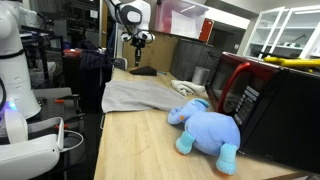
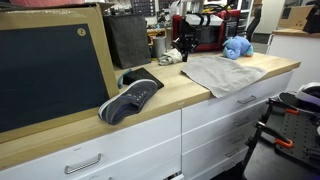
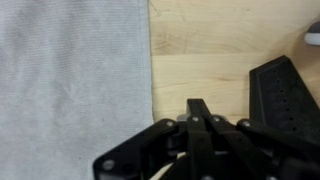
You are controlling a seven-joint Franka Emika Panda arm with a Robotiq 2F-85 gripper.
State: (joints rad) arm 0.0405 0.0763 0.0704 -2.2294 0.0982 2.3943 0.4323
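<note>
Hovering pressed together and empty over bare bench, the fingers have the grey cloth lying just beside them

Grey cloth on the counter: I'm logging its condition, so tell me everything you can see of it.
The grey cloth is light grey with a fine woven texture. It is spread flat and unfolded on the wooden counter, with a few soft wrinkles. One side reaches the counter's front edge. Its straight edge lies beside the shut gripper, which does not touch it. A blue plush toy sits close by.
</note>
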